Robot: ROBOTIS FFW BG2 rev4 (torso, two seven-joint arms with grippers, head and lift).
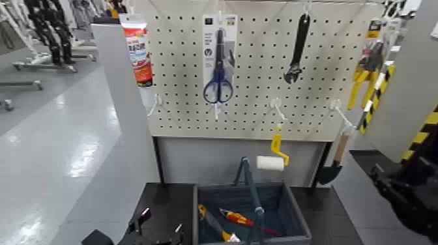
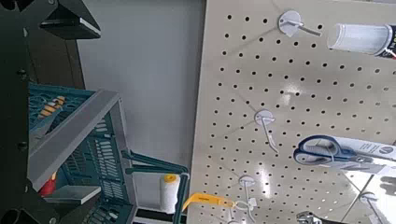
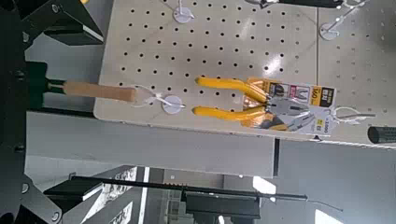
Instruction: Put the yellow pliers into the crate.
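The left gripper (image 1: 161, 222) is low in the head view, left of centre, its two fingers spread apart with nothing between them. The right gripper (image 3: 77, 123) is raised at the head view's right edge, its fingers also parted wide and empty.

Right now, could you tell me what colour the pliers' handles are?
Yellow; the right wrist view shows the pliers' handles best.

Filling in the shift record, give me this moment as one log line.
yellow pliers: hanging on pegboard | crate: below, tools inside | right gripper: open, empty | left gripper: open, beside crate
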